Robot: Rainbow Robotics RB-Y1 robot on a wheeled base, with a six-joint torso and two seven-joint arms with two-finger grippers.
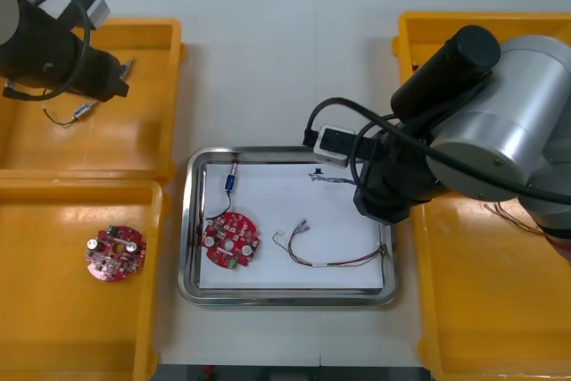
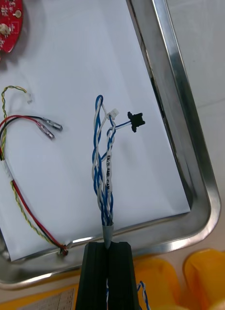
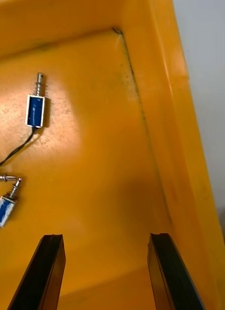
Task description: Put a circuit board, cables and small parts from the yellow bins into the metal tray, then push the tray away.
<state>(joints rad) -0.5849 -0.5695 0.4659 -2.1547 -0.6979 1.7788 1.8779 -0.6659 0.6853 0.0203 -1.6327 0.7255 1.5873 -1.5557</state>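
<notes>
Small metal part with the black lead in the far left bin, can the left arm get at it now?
Probably yes. The left end effector hangs open over the floor of the yellow bin, and the small metal part lies uncovered ahead of its fingers, away from the wall.

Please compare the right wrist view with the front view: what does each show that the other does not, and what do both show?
Right wrist view, not front: the right gripper shut on the end of the twisted blue and white cable over the metal tray's white inside.
Front view, not right wrist: the left yellow bins, a second circuit board in the near one, the left arm over the far one, a small metal part in the tray.
Both: that tray, the red and yellow cable, the tray's circuit board.
</notes>
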